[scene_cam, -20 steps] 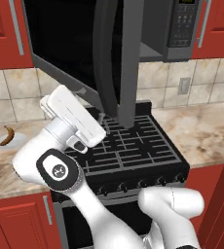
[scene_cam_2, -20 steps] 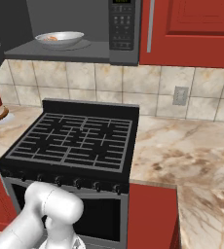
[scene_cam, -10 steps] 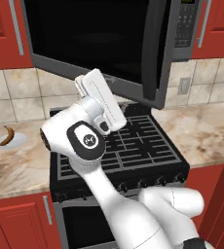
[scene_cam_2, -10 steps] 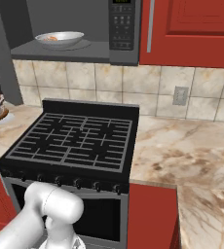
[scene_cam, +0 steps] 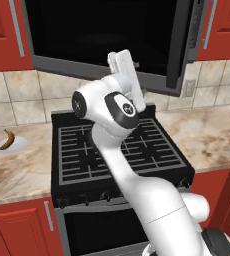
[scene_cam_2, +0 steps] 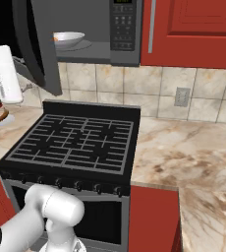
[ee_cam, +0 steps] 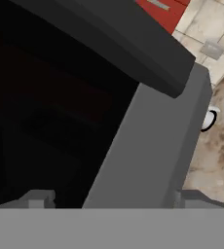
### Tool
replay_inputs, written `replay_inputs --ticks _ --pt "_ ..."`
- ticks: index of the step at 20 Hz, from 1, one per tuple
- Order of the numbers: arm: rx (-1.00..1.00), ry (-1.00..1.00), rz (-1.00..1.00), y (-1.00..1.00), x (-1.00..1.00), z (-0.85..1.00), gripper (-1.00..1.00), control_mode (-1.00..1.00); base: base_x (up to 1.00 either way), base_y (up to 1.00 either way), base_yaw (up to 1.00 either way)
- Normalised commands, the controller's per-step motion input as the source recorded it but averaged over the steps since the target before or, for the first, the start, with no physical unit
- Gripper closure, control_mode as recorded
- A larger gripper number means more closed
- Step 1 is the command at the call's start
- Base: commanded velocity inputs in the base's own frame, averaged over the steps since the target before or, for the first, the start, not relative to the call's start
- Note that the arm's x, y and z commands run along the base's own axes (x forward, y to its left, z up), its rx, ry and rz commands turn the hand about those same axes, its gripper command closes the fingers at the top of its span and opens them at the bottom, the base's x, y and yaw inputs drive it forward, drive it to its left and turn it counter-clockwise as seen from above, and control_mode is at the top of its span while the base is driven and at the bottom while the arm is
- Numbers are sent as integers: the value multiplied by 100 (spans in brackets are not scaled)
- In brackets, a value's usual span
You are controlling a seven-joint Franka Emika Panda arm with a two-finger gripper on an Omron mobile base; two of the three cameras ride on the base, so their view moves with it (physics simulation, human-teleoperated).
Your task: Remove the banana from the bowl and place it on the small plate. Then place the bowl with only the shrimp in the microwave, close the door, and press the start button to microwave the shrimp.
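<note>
Gripper (scene_cam: 128,57), raised against the outer face of the door (scene_cam: 107,37): jaws stand wide apart and hold nothing; in the hand view the two finger tips (ee_cam: 38,198) straddle the door's grey frame, with black glass to one side. Door: partly swung toward the cavity, not yet latched; in the right base view its edge (scene_cam_2: 36,44) still stands out from the microwave (scene_cam_2: 98,29), leaving the interior open to sight. Bowl (scene_cam_2: 68,38): silver, seated on the microwave floor beyond the door from the gripper; a faint orange trace at its rim may be the shrimp, too small to confirm. Banana (scene_cam: 7,139): lying on the small plate (scene_cam: 18,146), on the counter well below and to the left of the gripper, beside the stove (scene_cam: 117,150). Button panel (scene_cam_2: 122,24): on the microwave's right side, well apart from the gripper, untouched as far as can be judged. Status, as judged: banana transfer done; bowl loaded; door closing is the step in hand. Remaining: push the door fully shut, then reach across to the panel and press start.
</note>
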Motion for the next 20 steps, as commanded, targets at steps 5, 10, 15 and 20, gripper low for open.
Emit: replay_inputs --ticks 5,10,15,20 --pt "19 0 21 -43 54 5 -100 -100 0 0 0" --pt "12 -1 26 -6 42 0 -100 -100 0 0 0" --pt "11 0 24 0 49 0 -100 -100 0 0 0" --pt "11 0 22 0 57 0 -100 -100 0 0 0"
